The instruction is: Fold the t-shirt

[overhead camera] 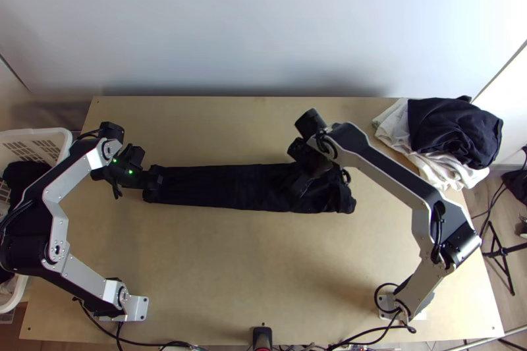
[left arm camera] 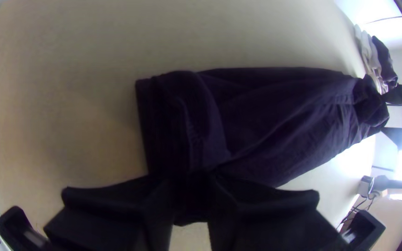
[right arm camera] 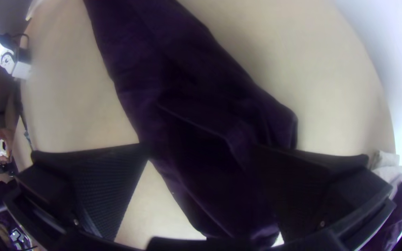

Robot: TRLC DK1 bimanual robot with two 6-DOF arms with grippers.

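Here, one dark t-shirt (overhead camera: 221,187): left jaws (overhead camera: 155,183) pinching one end, right jaws (overhead camera: 321,184) spread.

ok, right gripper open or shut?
Open: in the right wrist view the right gripper's two fingers stand wide apart, dark cloth showing between them.

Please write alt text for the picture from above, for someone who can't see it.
A dark t-shirt lies in a long narrow strip across a wooden table. The robot's left gripper holds one end; the right gripper, open, is over the other. Dark and white cloth is piled at the far right corner.
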